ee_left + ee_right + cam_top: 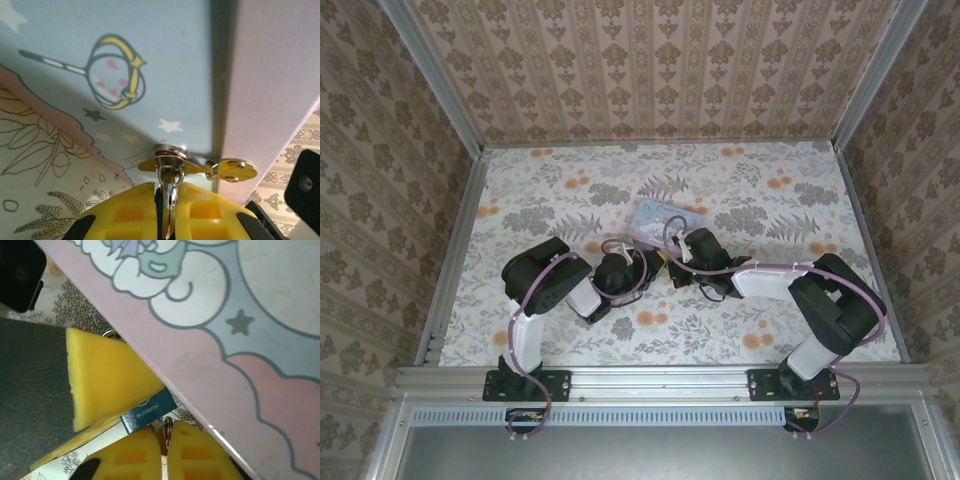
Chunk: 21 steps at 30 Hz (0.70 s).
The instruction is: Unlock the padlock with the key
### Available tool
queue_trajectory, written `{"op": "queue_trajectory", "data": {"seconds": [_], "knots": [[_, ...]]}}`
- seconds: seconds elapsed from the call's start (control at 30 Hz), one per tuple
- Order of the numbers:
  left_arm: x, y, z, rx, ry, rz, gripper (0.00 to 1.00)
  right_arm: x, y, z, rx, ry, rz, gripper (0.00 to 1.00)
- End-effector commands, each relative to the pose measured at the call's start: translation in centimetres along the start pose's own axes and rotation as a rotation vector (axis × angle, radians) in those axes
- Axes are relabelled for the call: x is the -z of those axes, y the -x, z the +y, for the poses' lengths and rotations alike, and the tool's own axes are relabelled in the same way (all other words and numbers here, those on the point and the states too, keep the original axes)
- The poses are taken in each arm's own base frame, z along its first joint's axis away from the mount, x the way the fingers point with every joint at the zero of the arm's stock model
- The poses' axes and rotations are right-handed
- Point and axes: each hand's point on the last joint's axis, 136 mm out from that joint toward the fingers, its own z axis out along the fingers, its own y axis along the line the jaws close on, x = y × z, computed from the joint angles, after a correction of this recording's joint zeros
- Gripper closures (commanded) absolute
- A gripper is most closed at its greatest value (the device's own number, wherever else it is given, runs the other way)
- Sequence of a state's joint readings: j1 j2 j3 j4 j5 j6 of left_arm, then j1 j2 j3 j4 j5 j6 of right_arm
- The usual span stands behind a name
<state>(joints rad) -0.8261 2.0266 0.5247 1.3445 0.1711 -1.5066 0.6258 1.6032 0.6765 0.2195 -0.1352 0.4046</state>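
Left gripper (166, 194): lower centre of the left wrist view. The yellow pads are pressed almost together and clamp the padlock, whose shackle rises out of the gap between them.
Padlock (147, 413): a tiny padlock with a dark teal body and a thin silvery shackle. The body lies at lower centre of the right wrist view, touching the underside of the left gripper's yellow pad (110, 375) and just above the right gripper. The shackle is threaded through the brass hasp (200, 167) on the side of the tin.
Tin (660, 213): a pastel rectangular cartoon tin box at the centre of the top view, on the floral-patterned worktop (570, 190). Both arms converge on its near side.
Right gripper (165, 434): bottom centre of the right wrist view. The yellow pads are closed to a narrow slit and pinch a small silvery key (168, 424). The ring end is visible in the slit; the blade is hidden.
Step in hand: judged to be key insertion. The key sits directly below the teal body while the left gripper steadies the padlock. Whether the blade is seated in the keyway cannot be told.
Next move: needs the key axis in line with the keyway and a firm hold on the padlock. It then needs a full push home before any wrist rotation, so that the torque turns the cylinder rather than twisting the shackle in the hasp.
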Motion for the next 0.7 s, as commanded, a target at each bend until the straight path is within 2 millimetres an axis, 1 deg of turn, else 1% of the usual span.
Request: {"op": "queue_trajectory", "data": {"seconds": [0.0,0.03,0.07,0.13,0.3,0.43,0.6,0.67], "knots": [[0.5,-1.9,2.4,0.007,0.075,0.068,1.0,1.5,2.2,3.0,-0.097,0.178,-0.087,0.6],[0.5,-1.9,2.5,0.006,0.077,0.068,1.0,1.9,2.1,2.7,-0.12,0.177,-0.098,0.53],[0.6,-1.9,2.5,0.006,0.077,0.067,1.0,2.3,2.1,2.4,-0.14,0.175,-0.112,0.49],[0.6,-1.8,2.5,0.001,0.078,0.065,1.0,2.9,2.0,1.9,-0.18,0.179,-0.135,0.46],[0.8,-2.0,2.6,-0.009,0.081,0.072,1.0,3.1,1.8,1.2,-0.241,0.179,-0.159,0.44],[1.2,-2.4,2.8,-0.016,0.086,0.088,1.0,2.6,2.4,0.6,-0.273,0.161,-0.178,0.44],[1.9,-3.1,3.0,-0.026,0.095,0.111,1.0,2.1,3.7,-0.5,-0.322,0.154,-0.213,0.44],[2.2,-3.5,3.1,-0.03,0.099,0.122,0.92,1.8,4.2,-0.9,-0.34,0.155,-0.22,0.44]]}}
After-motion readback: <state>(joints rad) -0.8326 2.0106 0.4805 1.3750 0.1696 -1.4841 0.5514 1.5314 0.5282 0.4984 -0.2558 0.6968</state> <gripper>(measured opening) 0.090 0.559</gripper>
